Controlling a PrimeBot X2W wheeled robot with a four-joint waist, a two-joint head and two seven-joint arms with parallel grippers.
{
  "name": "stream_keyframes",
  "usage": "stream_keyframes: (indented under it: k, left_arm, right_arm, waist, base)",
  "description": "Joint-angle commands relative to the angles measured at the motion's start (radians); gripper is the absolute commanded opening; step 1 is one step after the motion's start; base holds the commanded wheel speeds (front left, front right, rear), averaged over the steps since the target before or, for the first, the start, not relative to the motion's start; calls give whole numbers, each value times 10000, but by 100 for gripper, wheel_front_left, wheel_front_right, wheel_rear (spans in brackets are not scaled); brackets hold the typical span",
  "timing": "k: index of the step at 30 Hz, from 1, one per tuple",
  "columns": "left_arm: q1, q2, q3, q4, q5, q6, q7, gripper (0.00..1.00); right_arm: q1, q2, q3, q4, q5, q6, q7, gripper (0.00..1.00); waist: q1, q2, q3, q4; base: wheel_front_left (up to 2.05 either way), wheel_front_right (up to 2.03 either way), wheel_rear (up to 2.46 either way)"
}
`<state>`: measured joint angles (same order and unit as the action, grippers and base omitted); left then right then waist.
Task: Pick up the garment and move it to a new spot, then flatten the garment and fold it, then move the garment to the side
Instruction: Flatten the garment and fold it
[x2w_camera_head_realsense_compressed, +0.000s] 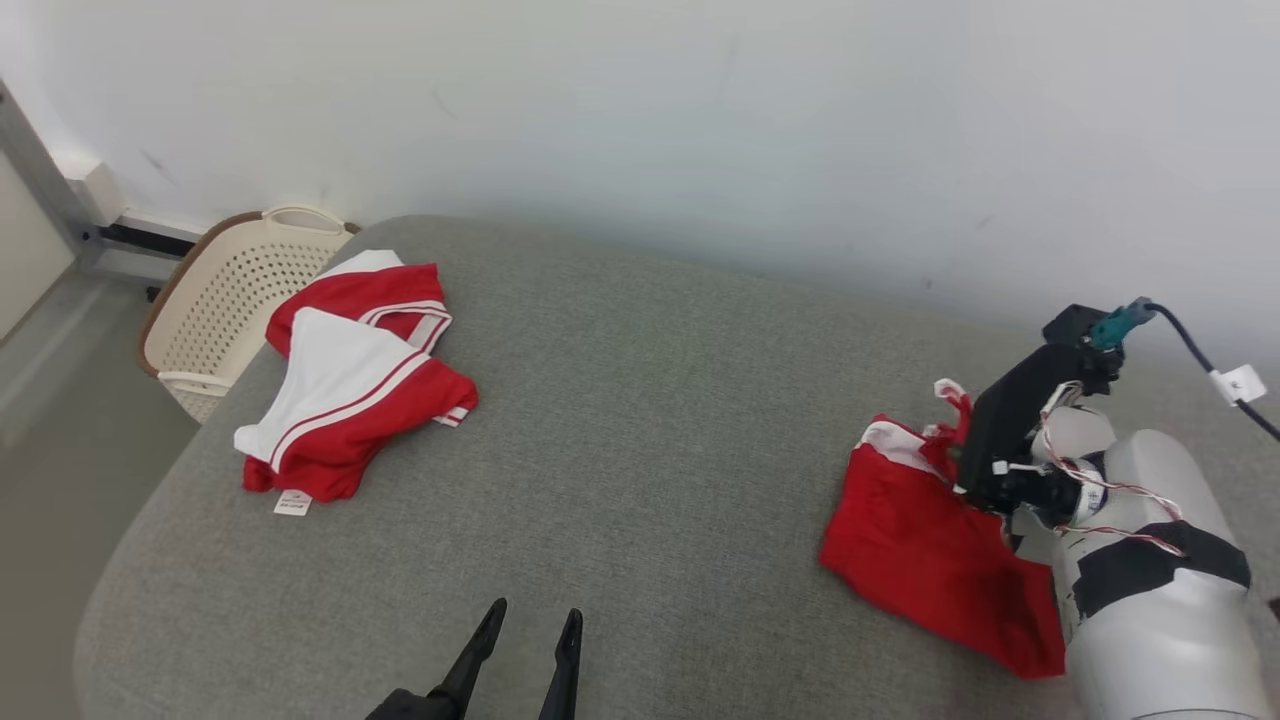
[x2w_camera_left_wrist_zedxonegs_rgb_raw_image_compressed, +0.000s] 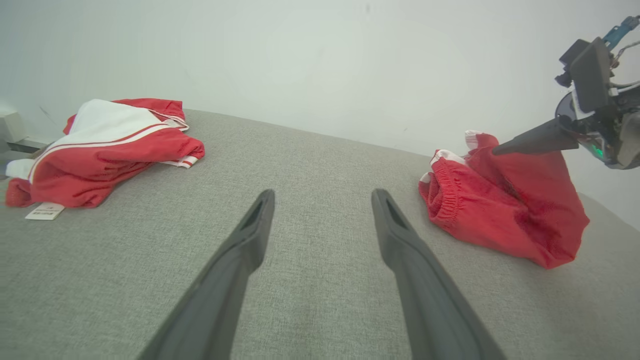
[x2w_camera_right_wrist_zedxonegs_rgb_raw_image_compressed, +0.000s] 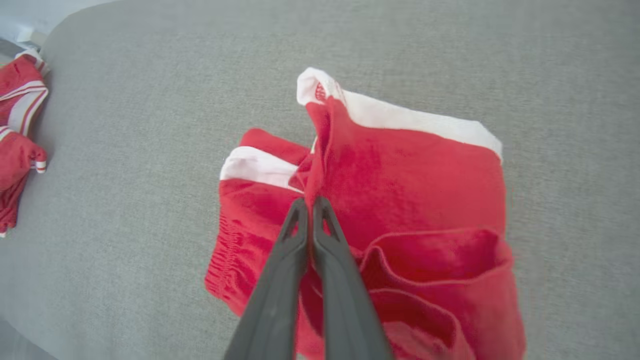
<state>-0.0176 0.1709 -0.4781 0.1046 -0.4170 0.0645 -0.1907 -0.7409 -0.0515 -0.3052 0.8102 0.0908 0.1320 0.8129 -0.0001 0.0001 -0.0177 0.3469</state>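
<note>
The right end effector (x2w_camera_right_wrist_zedxonegs_rgb_raw_image_compressed: 310, 205), fingers together, clamps a fold of the red shorts (x2w_camera_right_wrist_zedxonegs_rgb_raw_image_compressed: 415, 180) at the right of the grey cushion (x2w_camera_head_realsense_compressed: 650, 420). The left end effector (x2w_camera_head_realsense_compressed: 535, 610) hovers at the near edge, fingers apart. A second red-and-white garment (x2w_camera_head_realsense_compressed: 350, 410) lies far left, beside a basket (x2w_camera_head_realsense_compressed: 225, 300).

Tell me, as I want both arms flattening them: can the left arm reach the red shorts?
Probably yes: the left pincer stands open, and bare cushion lies between it and the shorts, pinched by the right pincer.
</note>
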Motion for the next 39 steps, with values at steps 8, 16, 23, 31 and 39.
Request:
stream_keyframes:
  k: [8, 16, 23, 31, 39]
  left_arm:
    - [4, 26, -76, 5, -80, -11, 15, 100]
    - [62, 92, 18, 89, -191, 129, -106, 100]
    - [204, 164, 44, 25, -272, 185, -171, 100]
    - [183, 233, 50, -69, -305, 233, -185, 100]
    - [9, 361, 31, -125, -349, 181, -70, 100]
  right_arm:
    - [-638, 29, 990, 2108, 820, -19, -1136, 0]
    - [-1638, 26, 2522, 2906, 3382, -20, -2047, 100]
    - [-782, -962, 2634, 2151, 2428, -19, -3284, 74]
    - [786, -1346, 2350, 1914, 1826, -19, -3932, 0]
    - [1227, -1079, 2318, 1908, 1552, -19, -3455, 0]
  waist:
    - [1, -1, 131, 792]
    - [1, -1, -34, 413]
    - [1, -1, -273, -187]
    - [1, -1, -173, -478]
    - [1, -1, -27, -337]
  base:
    - [0, 0, 0]
    - [0, 0, 0]
    - [0, 0, 0]
    - [0, 0, 0]
    - [0, 0, 0]
